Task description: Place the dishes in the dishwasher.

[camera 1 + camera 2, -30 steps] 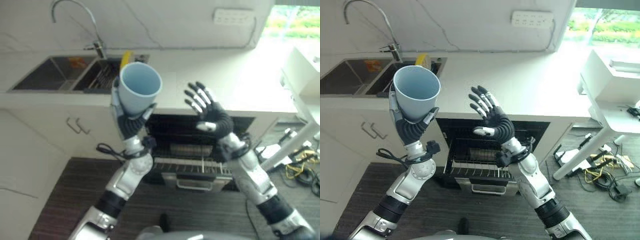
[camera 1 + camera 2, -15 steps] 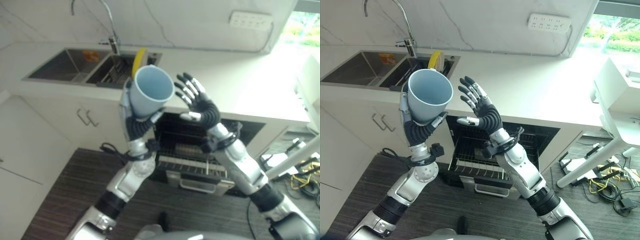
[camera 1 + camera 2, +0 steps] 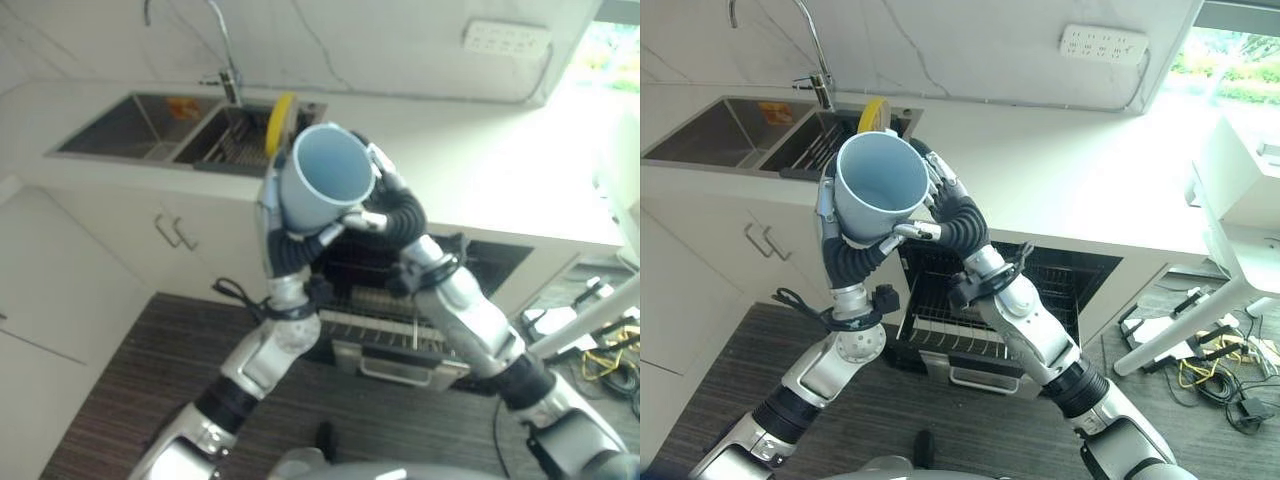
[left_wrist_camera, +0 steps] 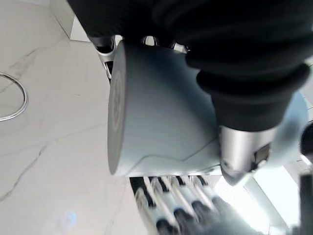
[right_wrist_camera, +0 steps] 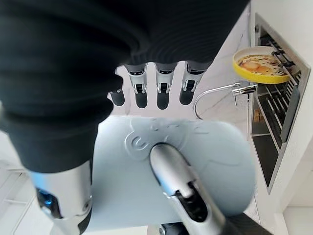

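Observation:
A light blue cup [image 3: 880, 185] is held up high in front of the counter, its open mouth facing me. My left hand [image 3: 847, 262] grips it from below, fingers and thumb curled round its wall. My right hand [image 3: 955, 220] wraps the cup's far side, fingers [image 3: 936, 176] bent over the wall near the rim and thumb [image 3: 908, 232] against its lower wall. The right wrist view has the cup's side wall between that hand's fingers and thumb. Below, the dishwasher [image 3: 975, 300] stands open with its wire rack pulled out.
A double sink [image 3: 730, 130] with a curved faucet [image 3: 810, 40] lies at the left; a yellow dish [image 3: 873, 113] stands in its right basin. White counter [image 3: 1070, 160] runs above the dishwasher. Cabinet doors [image 3: 700, 270] sit lower left, a white table leg and cables to the right.
My right hand has moved left from open beside the cup to wrapping round it. The cup in my left hand has shifted slightly right.

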Robot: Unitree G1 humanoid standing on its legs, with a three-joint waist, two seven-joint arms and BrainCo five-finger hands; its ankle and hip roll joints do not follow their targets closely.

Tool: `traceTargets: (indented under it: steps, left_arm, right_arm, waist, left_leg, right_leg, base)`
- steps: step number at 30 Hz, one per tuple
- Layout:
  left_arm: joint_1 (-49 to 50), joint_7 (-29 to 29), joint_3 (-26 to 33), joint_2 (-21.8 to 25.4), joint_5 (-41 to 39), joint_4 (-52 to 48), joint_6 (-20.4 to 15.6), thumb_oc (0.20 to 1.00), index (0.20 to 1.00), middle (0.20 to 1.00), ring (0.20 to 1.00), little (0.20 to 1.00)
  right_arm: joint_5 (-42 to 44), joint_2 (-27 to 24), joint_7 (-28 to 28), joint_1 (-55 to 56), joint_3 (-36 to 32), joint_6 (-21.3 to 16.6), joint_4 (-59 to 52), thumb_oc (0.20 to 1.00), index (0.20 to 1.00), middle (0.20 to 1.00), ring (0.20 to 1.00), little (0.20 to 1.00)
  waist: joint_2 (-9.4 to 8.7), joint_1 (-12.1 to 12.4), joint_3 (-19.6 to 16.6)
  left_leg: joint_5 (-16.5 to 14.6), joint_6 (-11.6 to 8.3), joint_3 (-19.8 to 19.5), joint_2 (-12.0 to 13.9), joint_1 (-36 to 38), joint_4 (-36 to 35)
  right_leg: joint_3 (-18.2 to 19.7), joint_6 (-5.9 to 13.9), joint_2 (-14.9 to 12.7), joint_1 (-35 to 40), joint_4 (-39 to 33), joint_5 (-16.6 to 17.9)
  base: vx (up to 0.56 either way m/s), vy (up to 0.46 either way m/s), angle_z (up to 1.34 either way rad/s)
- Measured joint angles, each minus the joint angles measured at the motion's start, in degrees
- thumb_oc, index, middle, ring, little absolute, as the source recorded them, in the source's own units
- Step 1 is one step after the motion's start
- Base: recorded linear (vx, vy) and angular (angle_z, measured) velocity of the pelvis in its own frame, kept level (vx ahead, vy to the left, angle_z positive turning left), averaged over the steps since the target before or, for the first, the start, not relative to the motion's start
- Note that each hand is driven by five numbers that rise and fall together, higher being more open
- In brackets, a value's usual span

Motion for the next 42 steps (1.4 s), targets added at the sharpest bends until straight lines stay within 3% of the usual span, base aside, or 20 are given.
traceTargets:
  steps: [20, 42]
  left_arm:
    - [-0.4, 2.2, -1.0, -0.3, 1.6, 3.2, 0.6, 0.2, 0.2, 0.2, 0.2, 0.2]
    - [-0.4, 4.6, -1.5, -0.3, 2.2, 6.8, 0.6, 0.2, 0.2, 0.2, 0.2, 0.2]
  right_arm:
    - [2.2, 0.4, -1.1, -0.5, 0.1, 2.4, 0.0, 1.0, 1.0, 1.0, 1.0, 1.0]
    - [3.4, 0.5, -1.0, -2.1, 1.8, 4.1, 2.4, 1.0, 1.0, 1.0, 1.0, 1.0]
  waist:
    - [0.69, 1.2, 0.4]
    - [-0.08, 2.0, 0.9]
  left_leg:
    - [0.1, 0.08, -0.2, 0.0, 0.0, 0.0]
    - [0.1, 0.01, -1.0, -0.2, 0.1, 0.0]
  right_leg:
    - [0.0, 0.01, 0.0, 0.1, -0.2, -0.1]
    - [-0.6, 0.01, 0.1, 0.6, -0.4, -0.1]
  base:
    - [0.0, 0.0, 0.0]
    - [0.0, -0.001, 0.01]
